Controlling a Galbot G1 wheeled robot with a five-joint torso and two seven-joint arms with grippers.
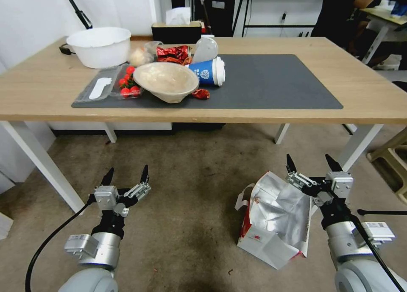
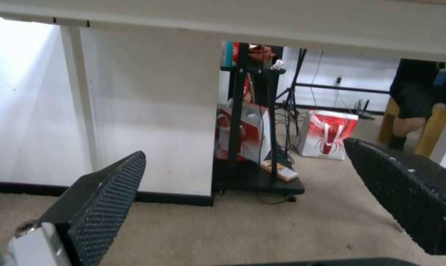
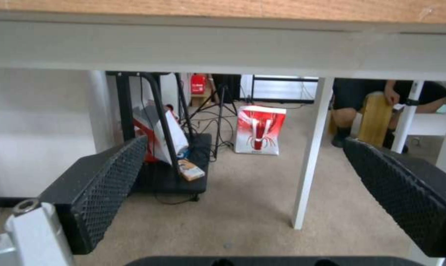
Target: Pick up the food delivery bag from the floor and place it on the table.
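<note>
**Bag on the floor, nothing lifted yet**

Far left, over bare floor [image 1: 190, 190] short of the table's front edge: left gripper [image 1: 126, 176], fingers spread wide, nothing between them, no contact with anything. Same story from the left wrist view, with both textured pads [image 2: 105, 199] well apart and carpet, the underside of the table and some background clutter beyond.

Up on the table [image 1: 296, 114], left half of the dark grey mat [image 1: 275, 84] crowded: white tub [image 1: 99, 46], clear tray of small red fruit [image 1: 116, 84], pale bowl [image 1: 166, 81], blue paper cup [image 1: 208, 71] on its side, red wrappers [image 1: 173, 53]. Right half of the mat bare, so room enough there for a drop-off.

Right of centre, down on the floor: food delivery bag [image 1: 273, 222], slumped and open, crinkled foil lining showing, one white strap handle [image 1: 242, 196] loose at its left side. Right gripper [image 1: 313, 164] just above the bag's far right rim, likewise wide open and holding nothing; from the head view, hard to say whether touching the foil or merely over it.

Judged progress: at the start. No grasp made, no lift, no carry. Left to do: closing on a handle or the rim, raising the bag clear of the table edge, setting it down on the top
</note>
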